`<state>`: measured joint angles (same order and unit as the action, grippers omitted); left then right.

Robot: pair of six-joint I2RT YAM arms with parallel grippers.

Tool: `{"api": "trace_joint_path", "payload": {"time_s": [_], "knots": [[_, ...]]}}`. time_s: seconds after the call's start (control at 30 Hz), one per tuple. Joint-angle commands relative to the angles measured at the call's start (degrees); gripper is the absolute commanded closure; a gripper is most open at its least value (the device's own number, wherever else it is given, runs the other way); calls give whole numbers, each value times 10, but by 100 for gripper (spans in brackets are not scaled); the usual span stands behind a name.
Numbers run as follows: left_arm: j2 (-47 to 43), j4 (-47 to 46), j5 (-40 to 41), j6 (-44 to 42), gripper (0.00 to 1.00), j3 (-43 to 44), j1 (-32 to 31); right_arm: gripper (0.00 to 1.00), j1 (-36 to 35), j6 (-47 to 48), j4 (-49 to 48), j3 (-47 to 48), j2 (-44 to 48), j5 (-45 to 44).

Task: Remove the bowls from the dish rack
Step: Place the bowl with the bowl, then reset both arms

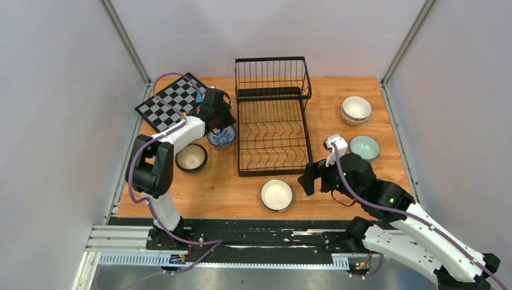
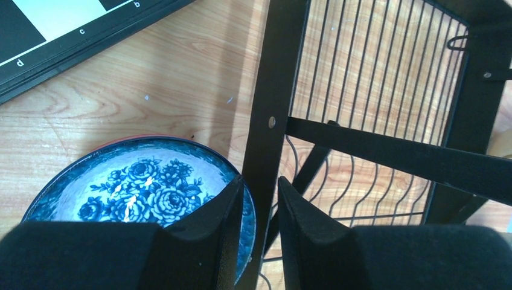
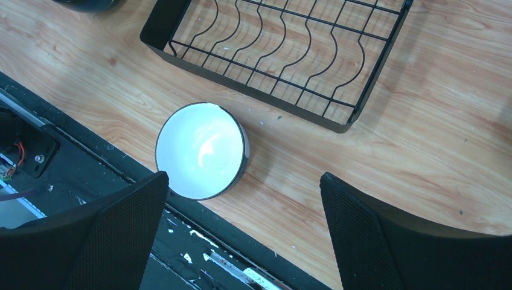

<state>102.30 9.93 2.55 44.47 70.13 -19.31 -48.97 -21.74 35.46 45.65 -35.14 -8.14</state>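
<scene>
Chessboard (image 2: 60, 36): edge letters b, c, d legible. Left claw (image 2: 261, 205): fingers nearly together at rim of blue bowl (image 2: 139, 187), grip cannot be told. Right claw (image 3: 244, 178): spread wide up to the right of white bowl (image 3: 201, 150).

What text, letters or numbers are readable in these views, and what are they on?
"d": on the chessboard border, left wrist view.
"c": same border.
"b": same border.
No other text is readable in any view.
</scene>
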Motion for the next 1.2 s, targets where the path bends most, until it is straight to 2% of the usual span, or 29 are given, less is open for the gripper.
{"api": "trace_joint_path", "payload": {"time_s": [0.0, 0.13, 0.2, 0.37, 0.57, 0.77, 0.87, 1.0, 1.17], "knots": [[-54, -1, -1, -11, 69, 0, -4, 1, 6, 3, -8, -9, 4, -8], [-115, 4, 11, -22, 66, -36, -4, 1, 5, 4, -8, -9, 5, -11], [-154, 8, 16, -31, 61, -62, -3, 1, 5, 6, -8, -10, 7, -14], [-275, 16, 28, -75, 39, -142, -5, 1, 6, 21, -8, -11, 21, -40], [-420, 111, 90, -152, 25, -182, -32, 1, 5, 49, -17, 5, 38, -96], [-556, 194, 159, -184, 14, -233, -55, 2, 6, 67, -14, 21, 34, -147], [-618, 205, 185, -194, 5, -279, -55, 2, 6, 44, -2, 33, 1, -138], [-657, 218, 194, -188, 0, -300, -55, 2, 23, 1, -3, 66, -77, -113], [-646, 225, 174, -168, 0, -291, -55, 2, 126, -44, -2, 123, -149, -82]]}}
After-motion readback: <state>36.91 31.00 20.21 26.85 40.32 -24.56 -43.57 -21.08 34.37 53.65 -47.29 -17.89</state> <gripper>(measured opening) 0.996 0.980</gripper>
